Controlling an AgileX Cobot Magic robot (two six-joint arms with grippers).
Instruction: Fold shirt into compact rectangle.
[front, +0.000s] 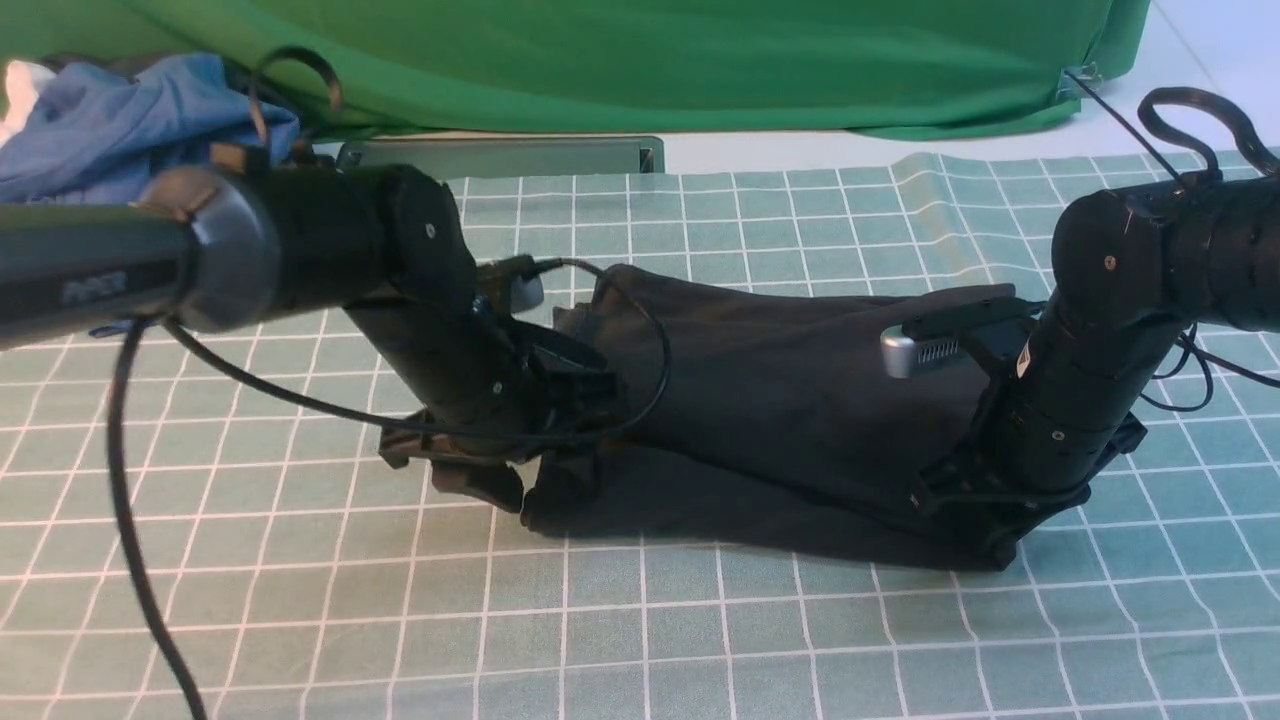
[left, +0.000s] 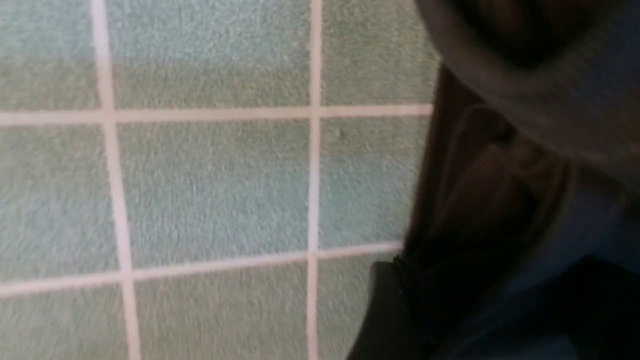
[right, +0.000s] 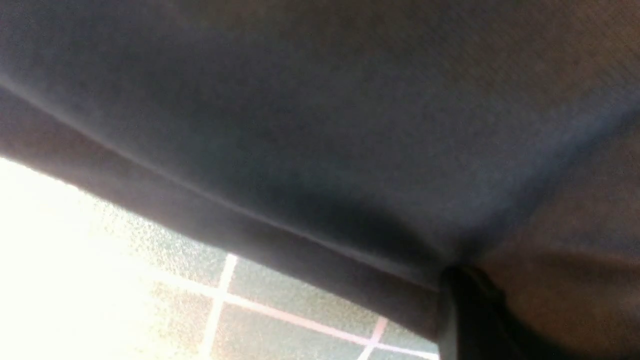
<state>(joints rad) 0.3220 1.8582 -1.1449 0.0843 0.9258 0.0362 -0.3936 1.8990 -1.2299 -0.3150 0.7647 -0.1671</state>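
The black shirt (front: 800, 390) lies in a folded, wide bundle across the middle of the checked cloth. My left gripper (front: 470, 475) is low at the shirt's near left corner. In the left wrist view its fingers (left: 382, 310) stand wide apart, open, with dark shirt fabric (left: 500, 200) slack beside and between them. My right gripper (front: 975, 515) sits at the shirt's near right corner. In the right wrist view the shirt (right: 320, 125) fills most of the picture and its creases run into the dark finger (right: 462, 315), which is part open at the cloth.
A green-and-white checked cloth (front: 640, 620) covers the table. Crumpled blue and white garments (front: 120, 120) lie at the back left. A grey metal bar (front: 500, 157) lies below the green backdrop (front: 640, 60). A black cable (front: 125, 480) hangs from my left arm.
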